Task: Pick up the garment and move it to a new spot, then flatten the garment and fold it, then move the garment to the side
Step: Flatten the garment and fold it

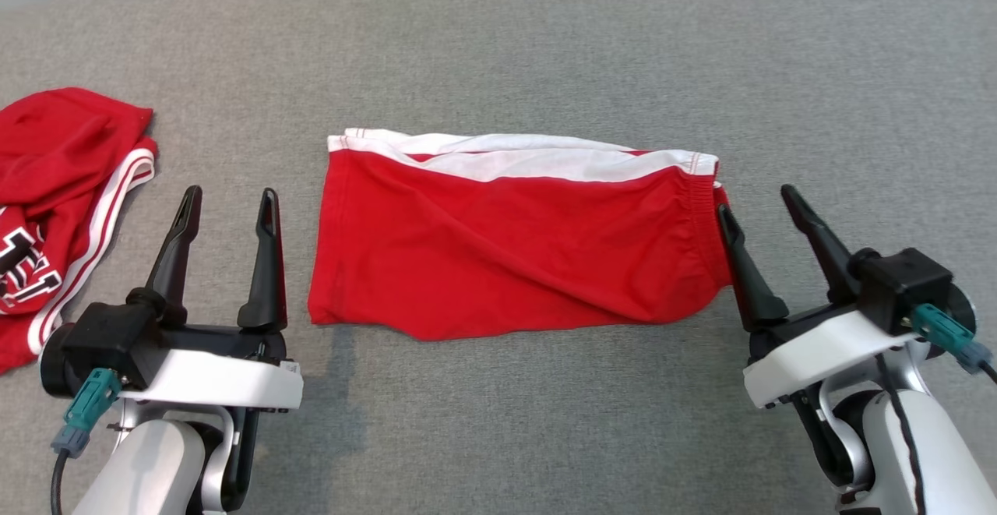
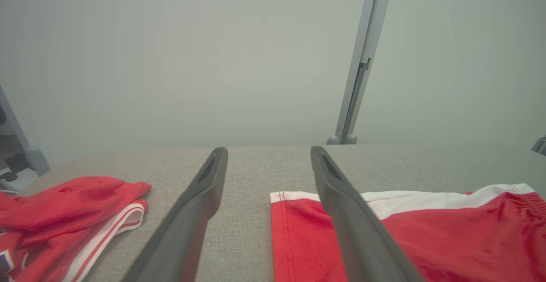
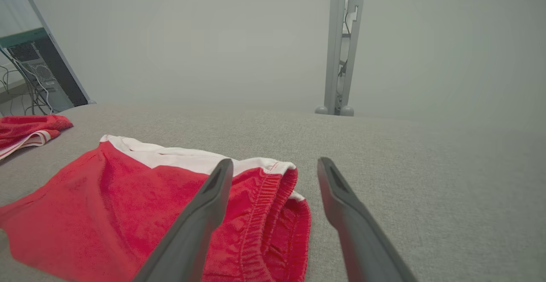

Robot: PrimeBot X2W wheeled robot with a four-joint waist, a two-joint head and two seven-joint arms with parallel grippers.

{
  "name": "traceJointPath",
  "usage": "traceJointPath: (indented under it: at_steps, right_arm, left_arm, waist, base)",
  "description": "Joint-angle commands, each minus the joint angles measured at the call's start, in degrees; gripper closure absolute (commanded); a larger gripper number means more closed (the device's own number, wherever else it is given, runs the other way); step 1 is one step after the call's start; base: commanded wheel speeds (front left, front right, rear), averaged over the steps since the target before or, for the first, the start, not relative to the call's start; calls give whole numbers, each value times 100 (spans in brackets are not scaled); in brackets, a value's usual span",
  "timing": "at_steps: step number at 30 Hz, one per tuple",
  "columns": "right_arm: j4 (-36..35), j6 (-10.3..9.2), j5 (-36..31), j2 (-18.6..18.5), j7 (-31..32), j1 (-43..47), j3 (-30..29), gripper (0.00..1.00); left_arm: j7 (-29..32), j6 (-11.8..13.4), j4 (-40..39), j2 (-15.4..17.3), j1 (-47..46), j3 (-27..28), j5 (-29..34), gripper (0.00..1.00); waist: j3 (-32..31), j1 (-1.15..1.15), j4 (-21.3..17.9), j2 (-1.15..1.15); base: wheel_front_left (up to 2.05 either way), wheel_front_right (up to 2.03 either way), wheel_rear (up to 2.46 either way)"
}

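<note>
Second red garment [image 1: 54, 188] lying far left, possibly inviting wrong pick. Left gripper [image 1: 231, 190] hovering, jaws spread, empty. Folded garment [image 1: 514, 258] resting mid grey table [image 1: 545, 421]. Right gripper [image 1: 756, 199] gaping beside waistband, empty. One-layer pinch likely undoing fold during sideways move.

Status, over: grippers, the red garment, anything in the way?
Left gripper open, empty; right gripper open, empty, beside the waistband end. Red garment lies folded between them. Second, crumpled garment far left, apart.
</note>
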Motion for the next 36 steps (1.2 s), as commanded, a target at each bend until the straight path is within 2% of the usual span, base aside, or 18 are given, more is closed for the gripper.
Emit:
traceJointPath:
  at_steps: [1,10,20,21,22,23,29,36]
  right_arm:
    - [68,-1,5,-22,54,-60,-10,0]
    - [1065,-1,-35,68,301,-340,-193,0]
    - [1989,-2,627,-127,625,-722,-22,1]
    - [2006,-2,722,-161,710,-756,18,52]
    - [1980,-2,937,-248,867,-800,101,97]
    - [1952,-3,1034,-301,940,-821,123,100]
    - [1555,-7,1423,-695,1297,-810,96,100]
    - [1257,-2,1577,-1215,1529,-417,-628,100]
  left_arm:
    - [-35,-17,9,11,-105,3,42,0]
    - [-50,-199,160,-160,-264,-71,72,0]
    - [-61,-344,303,-289,-354,-90,133,0]
    - [-62,-358,318,-292,-349,-84,137,0]
    - [-63,-372,344,-299,-343,-75,145,0]
    - [-64,-384,352,-301,-344,-71,152,0]
    - [-66,-433,396,-317,-312,-53,170,0]
    - [-64,-469,430,-337,-272,-68,184,0]
  waist:
    - [31,0,47,0]
    - [268,0,296,0]
    - [401,0,395,0]
    - [402,0,388,0]
    - [402,0,369,0]
    - [401,0,357,0]
    - [369,0,252,0]
    - [301,0,194,0]
  base:
    - [0,0,0]
    - [0,0,0]
    - [0,0,0]
    - [0,0,0]
    - [0,0,0]
    - [0,0,0]
    - [0,0,0]
    - [0,0,0]
